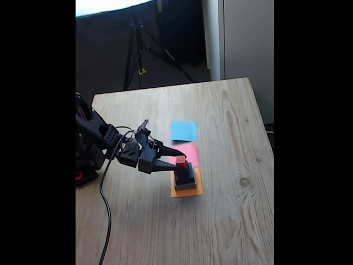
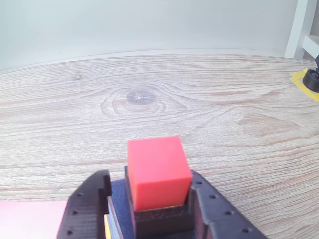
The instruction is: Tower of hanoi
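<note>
I had the tool (image 2: 149, 199) spread open around the top of the stack on the orange paper square (image 1: 186, 191): the red cube (image 2: 158, 172) sat atop the dark blocks (image 1: 185, 178), one finger (image 2: 87, 209) clear on the left of the wrist view, the other seemingly touching. I judged that uneven closing could shove the cube off or topple the stack onto the bench (image 1: 220, 221).

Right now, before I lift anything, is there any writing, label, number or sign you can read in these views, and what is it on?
None readable.
Red cube: plain faces, no marking.
Dark blocks under it: no print seen.
Blue, pink and orange paper squares: blank.
Pincer and arm: no legible label; the fixed view is too blurred for small print.
Table: wood grain only.
</note>
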You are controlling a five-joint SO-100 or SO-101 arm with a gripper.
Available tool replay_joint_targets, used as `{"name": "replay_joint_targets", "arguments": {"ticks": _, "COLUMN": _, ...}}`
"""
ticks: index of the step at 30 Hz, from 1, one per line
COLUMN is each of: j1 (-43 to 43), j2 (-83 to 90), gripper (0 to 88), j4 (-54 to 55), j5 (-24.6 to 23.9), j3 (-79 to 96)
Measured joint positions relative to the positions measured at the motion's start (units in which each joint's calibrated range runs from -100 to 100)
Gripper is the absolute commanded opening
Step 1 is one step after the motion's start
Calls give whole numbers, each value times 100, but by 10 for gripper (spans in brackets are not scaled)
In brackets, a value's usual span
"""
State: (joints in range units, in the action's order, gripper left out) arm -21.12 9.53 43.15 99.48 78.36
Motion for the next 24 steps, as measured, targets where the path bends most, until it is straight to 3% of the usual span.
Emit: {"name": "replay_joint_targets", "arguments": {"ticks": 24, "j1": 62, "j2": 9, "gripper": 30, "j4": 32, "j5": 0, "j3": 52}}
